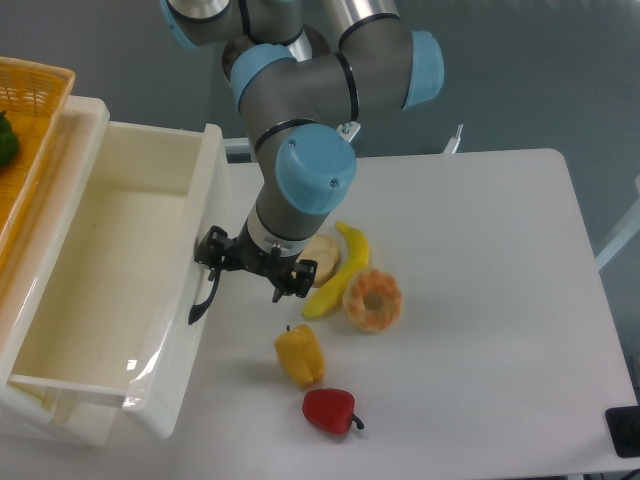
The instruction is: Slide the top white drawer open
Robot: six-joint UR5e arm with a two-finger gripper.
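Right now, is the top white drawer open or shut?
Open. The top white drawer is pulled far out, so its empty cream interior shows from above. The gripper is at its black handle.

White table (500,300) with food in its middle

A banana (338,272), a bread roll (322,264) (partly hidden by the arm) and a donut (372,299) touch; yellow pepper (299,355) and red pepper (330,411) lie toward the near edge; a black object (624,432) sits at the near right corner.

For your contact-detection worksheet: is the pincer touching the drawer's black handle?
Touching. The fixed camera shows the pincer meeting the top of the black handle on the top white drawer, no gap visible.
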